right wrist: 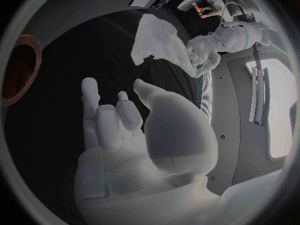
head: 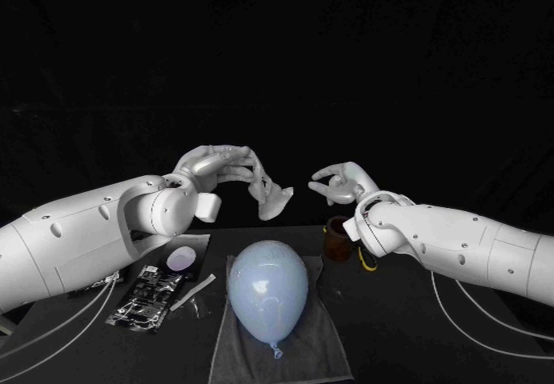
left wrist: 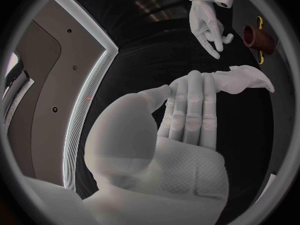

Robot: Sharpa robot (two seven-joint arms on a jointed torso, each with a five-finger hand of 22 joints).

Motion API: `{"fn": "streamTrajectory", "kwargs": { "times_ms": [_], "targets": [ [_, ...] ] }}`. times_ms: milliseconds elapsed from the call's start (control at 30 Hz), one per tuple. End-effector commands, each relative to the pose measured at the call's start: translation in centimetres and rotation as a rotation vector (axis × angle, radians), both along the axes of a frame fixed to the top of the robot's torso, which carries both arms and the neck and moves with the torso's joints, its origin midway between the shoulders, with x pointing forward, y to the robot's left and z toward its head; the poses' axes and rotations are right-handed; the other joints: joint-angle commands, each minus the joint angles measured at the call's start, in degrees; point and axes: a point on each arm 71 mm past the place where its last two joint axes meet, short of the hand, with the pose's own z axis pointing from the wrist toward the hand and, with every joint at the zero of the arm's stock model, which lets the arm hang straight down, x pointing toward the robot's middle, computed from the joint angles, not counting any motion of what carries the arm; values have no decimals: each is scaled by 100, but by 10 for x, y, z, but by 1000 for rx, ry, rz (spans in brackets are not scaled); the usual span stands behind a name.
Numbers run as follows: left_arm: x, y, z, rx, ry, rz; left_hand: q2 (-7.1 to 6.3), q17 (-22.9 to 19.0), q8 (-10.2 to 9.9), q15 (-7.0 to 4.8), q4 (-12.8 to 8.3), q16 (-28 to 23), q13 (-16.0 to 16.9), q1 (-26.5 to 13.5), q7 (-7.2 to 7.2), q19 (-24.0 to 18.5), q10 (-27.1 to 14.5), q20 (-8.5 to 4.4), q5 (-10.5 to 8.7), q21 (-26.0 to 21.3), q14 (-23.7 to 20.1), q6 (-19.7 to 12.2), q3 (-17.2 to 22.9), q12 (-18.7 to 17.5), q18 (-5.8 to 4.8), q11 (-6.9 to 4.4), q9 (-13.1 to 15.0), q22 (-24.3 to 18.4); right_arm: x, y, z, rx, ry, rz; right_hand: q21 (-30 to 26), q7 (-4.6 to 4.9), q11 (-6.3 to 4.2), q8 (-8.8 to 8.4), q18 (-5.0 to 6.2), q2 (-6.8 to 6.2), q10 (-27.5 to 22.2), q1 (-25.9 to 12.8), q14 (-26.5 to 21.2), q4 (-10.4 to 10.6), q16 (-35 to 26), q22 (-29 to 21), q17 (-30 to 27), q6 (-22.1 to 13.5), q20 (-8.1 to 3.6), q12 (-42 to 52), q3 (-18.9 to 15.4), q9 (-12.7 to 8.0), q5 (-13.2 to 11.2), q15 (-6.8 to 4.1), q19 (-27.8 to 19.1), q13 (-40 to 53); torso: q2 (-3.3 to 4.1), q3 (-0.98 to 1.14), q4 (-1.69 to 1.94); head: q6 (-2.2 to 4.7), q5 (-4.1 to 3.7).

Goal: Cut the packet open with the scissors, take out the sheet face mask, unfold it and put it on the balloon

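The white sheet mask (head: pixel 272 197) hangs crumpled in the air, pinched at its upper edge by my left hand (head: pixel 217 165) above the far end of the balloon. In the left wrist view the mask (left wrist: pixel 244 80) droops from my fingertips (left wrist: pixel 195 83). My right hand (head: pixel 342 182) hovers a short way to the mask's right, fingers loosely bent and apart, holding nothing. The right wrist view shows the mask (right wrist: pixel 159 42) under the left hand (right wrist: pixel 213 48). The pale blue balloon (head: pixel 268 286) lies on a grey towel (head: pixel 240 356). The cut packet (head: pixel 150 293) lies left of it.
A brown cup (head: pixel 336 238) and the yellow-handled scissors (head: pixel 368 258) sit right of the balloon, under my right forearm. A cut-off strip (head: pixel 194 290) lies between packet and towel. White cables (head: pixel 485 320) trail over the table at both sides.
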Motion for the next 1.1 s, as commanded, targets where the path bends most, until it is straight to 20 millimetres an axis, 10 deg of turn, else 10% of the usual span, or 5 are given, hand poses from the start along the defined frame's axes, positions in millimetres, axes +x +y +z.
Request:
{"fn": "streamTrajectory", "kwargs": {
  "times_ms": [33,433,1100],
  "targets": [
    [1,1,0,46,11,35,-17,329,-68,-57,-85,513,-6,-36,-21,-28,39,-92,15,309,-6,52,193,-28,65,-31,325,217,-5,4,5,-22,-62,24,16,-63,-64,108,145,95,259,146,229,-97,126,10,263,281,27,275,38,24,-15,-63,72,241,0,4,3,2,9],
    [3,-1,-6,170,54,67,-96,1019,-198,-152,-81,1887,15,-74,-38,-42,143,-192,25,1069,-43,140,416,-14,76,-78,498,732,-44,51,21,19,-183,178,1197,-261,-240,177,-15,269,1100,213,947,-322,465,436,1317,803,-120,1263,115,-46,82,-225,855,1290,3,0,-1,-32,-4],
    [1,-8,-13,272,121,52,-172,1166,-272,-213,-79,2707,58,-158,-76,66,241,-249,25,1563,191,180,533,8,82,-128,615,1035,-50,94,27,11,-231,178,1402,-236,-224,55,-48,143,1228,12,1016,-344,495,536,1417,786,-139,1428,20,-137,129,-224,977,1488,6,-8,0,-61,-9]
  ]
}}
